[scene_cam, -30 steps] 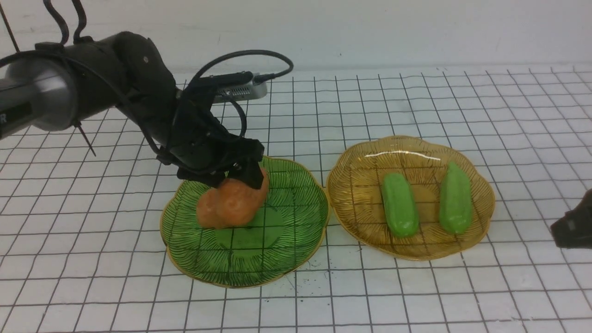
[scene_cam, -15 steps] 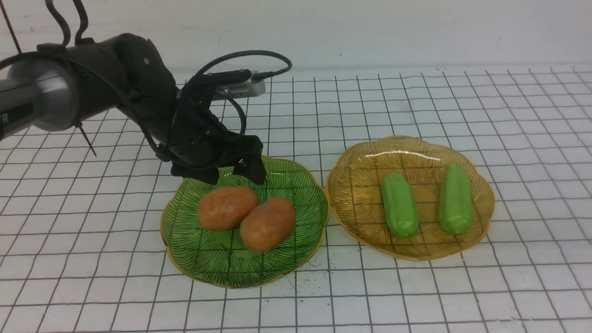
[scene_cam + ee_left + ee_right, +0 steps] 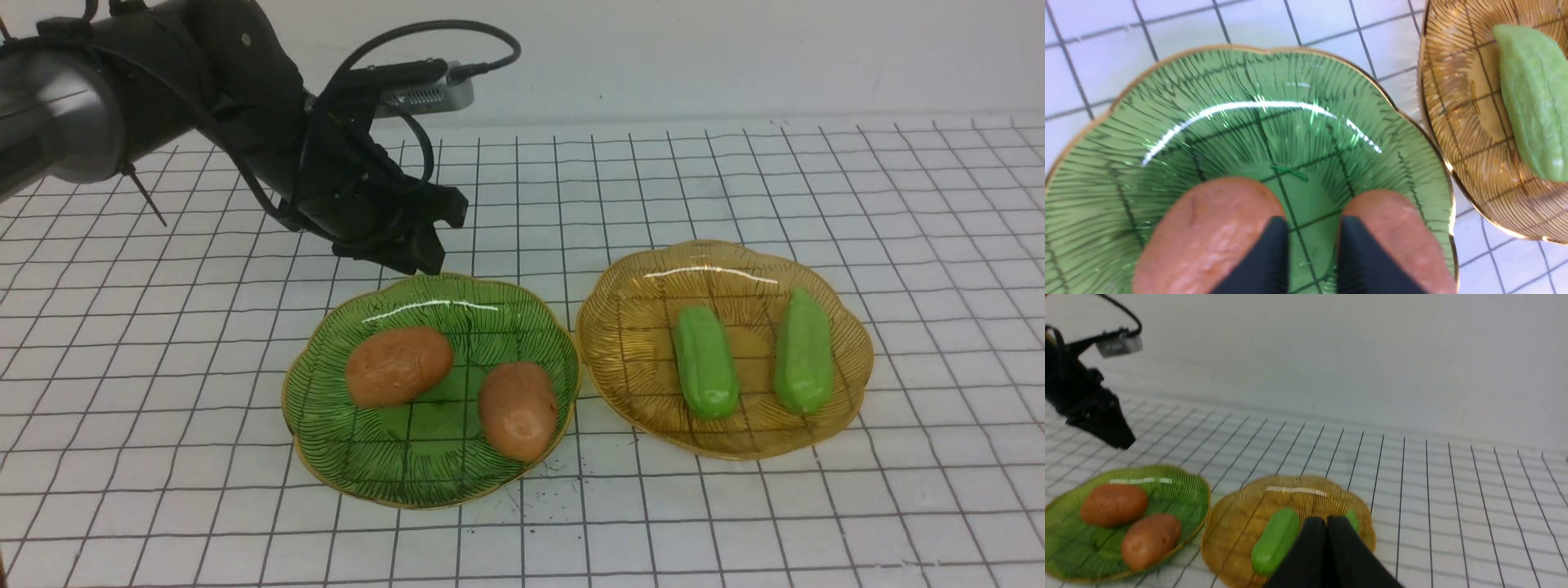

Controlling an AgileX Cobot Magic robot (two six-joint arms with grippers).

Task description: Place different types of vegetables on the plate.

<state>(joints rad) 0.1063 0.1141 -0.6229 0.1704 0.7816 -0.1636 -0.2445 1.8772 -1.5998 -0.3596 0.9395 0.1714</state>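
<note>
Two orange-brown oval potatoes (image 3: 398,366) lie apart on green plate (image 3: 408,467); left tool (image 3: 418,260) slightly parted, empty; right tool (image 3: 1326,523) clenched

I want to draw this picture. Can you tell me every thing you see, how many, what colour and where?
potatoes: two, orange-brown, apart from each other on the green plate
cucumbers: two, light green, side by side on the amber plate
green plate: one, see-through green with a gold rim, on the table, left of the amber plate
amber plate: one, see-through golden brown, on the table
table: one, white with a black grid
left gripper: one, black, above the green plate's far edge, jaws slightly apart, empty
right gripper: one, black, shut and empty, showing only in its own wrist view, with the amber plate beyond its tips
</note>
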